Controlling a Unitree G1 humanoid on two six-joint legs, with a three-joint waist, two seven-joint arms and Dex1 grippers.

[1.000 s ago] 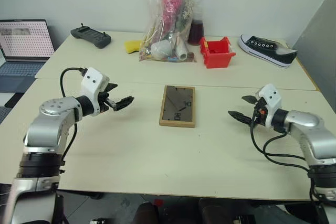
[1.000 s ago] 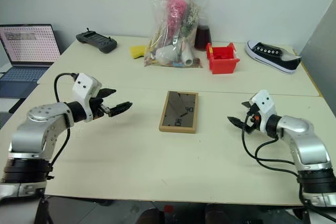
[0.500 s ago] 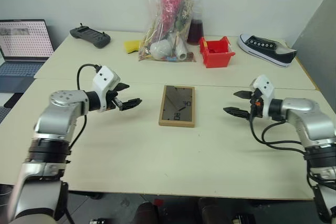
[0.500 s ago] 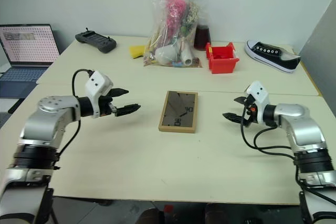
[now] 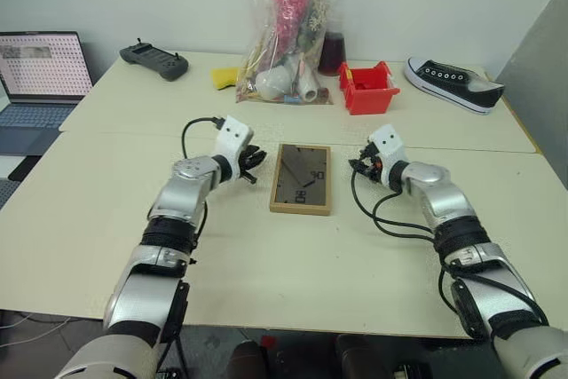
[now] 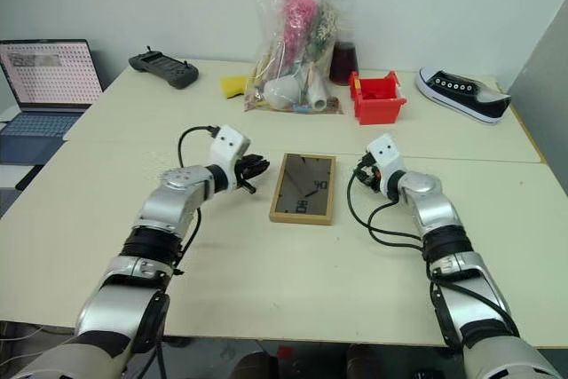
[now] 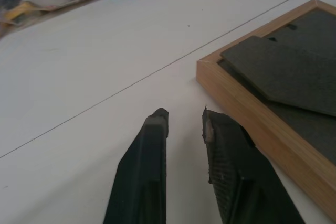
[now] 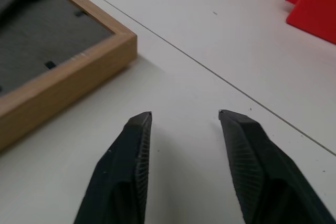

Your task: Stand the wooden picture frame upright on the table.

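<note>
The wooden picture frame [image 5: 301, 178] lies flat in the middle of the table [image 5: 266, 264], just in front of the seam. Its dark side with a flat leg panel [image 7: 283, 72] faces up. My left gripper [image 5: 251, 164] hovers low beside the frame's left edge, near its far corner. Its fingers [image 7: 149, 145] stand only narrowly apart with nothing between them. My right gripper [image 5: 362, 166] sits low a little off the frame's right edge, also near the far corner. It is open wider, and bare tabletop shows between its fingers [image 8: 128, 150]. Neither gripper touches the frame.
Across the back of the table are a black controller [image 5: 153, 61], a yellow object [image 5: 224, 78], a clear bag of odds and ends [image 5: 282, 42], a red bin [image 5: 366, 88] and a black sneaker [image 5: 453, 83]. A laptop [image 5: 40, 77] stands off the left side.
Both arms swung inward from the table's sides to the frame's left and right edges. Both grippers narrowed from wide open, the left more than the right. The frame has not moved.
</note>
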